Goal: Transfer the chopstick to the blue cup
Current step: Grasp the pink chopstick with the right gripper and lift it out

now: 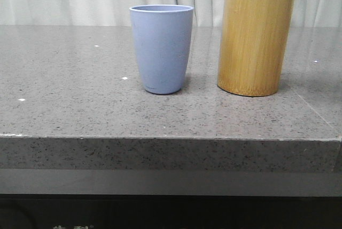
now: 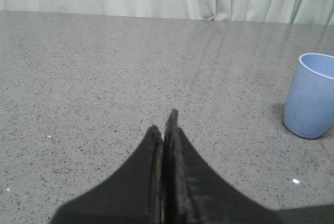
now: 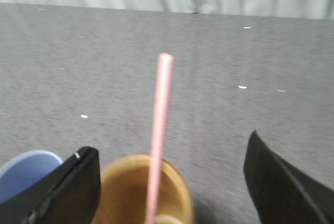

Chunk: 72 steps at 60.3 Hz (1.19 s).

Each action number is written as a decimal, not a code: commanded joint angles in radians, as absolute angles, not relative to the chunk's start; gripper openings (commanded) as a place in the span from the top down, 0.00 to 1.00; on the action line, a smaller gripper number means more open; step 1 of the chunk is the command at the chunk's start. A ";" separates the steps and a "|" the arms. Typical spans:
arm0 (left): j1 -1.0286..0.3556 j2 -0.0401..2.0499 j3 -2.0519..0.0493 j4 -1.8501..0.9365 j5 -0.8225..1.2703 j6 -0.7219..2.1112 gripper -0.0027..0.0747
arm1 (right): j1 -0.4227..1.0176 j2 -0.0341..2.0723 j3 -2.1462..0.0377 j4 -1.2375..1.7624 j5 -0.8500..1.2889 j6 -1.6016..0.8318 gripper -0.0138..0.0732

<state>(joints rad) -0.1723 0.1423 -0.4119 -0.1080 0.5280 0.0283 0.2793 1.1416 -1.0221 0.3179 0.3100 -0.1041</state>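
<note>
Progress on the transfer was nil as far as could be judged: the chopstick (image 3: 159, 130) stood in the tan bamboo holder (image 1: 255, 39) toward the right edge of the worktop (image 1: 80, 101), its pink tip poking above the rim, and the blue cup (image 1: 161, 47) just beside the holder looked empty. The right claw (image 3: 167, 182) hung wide open above the holder with the chopstick between its fingers but not gripped, while the left claw (image 2: 166, 130) sat closed on nothing over bare worktop, well apart from the cup. Gripping the stick, lifting it clear and lowering it into the cup all remained to be done.
</note>
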 commanded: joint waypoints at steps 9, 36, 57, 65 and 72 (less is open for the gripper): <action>-0.171 0.153 -0.436 -0.120 0.441 0.017 0.99 | 0.296 1.347 -1.206 0.430 0.215 -0.107 0.18; -0.171 0.153 -0.436 -0.120 0.441 0.017 0.99 | 0.296 1.463 -1.292 0.429 0.212 -0.107 0.67; -0.171 0.153 -0.436 -0.120 0.441 0.017 0.99 | 0.296 1.381 -1.292 0.409 0.194 -0.108 0.94; -0.171 0.153 -0.436 -0.120 0.441 0.017 0.99 | 0.296 1.315 -1.292 0.396 0.162 -0.124 0.94; -0.171 0.153 -0.436 -0.120 0.441 0.017 0.99 | 0.296 1.244 -1.299 0.384 0.119 -0.157 0.94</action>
<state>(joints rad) -0.1723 0.1423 -0.4119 -0.1096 0.5280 0.0260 0.2960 1.3160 -1.2567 0.3954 0.2277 -0.1292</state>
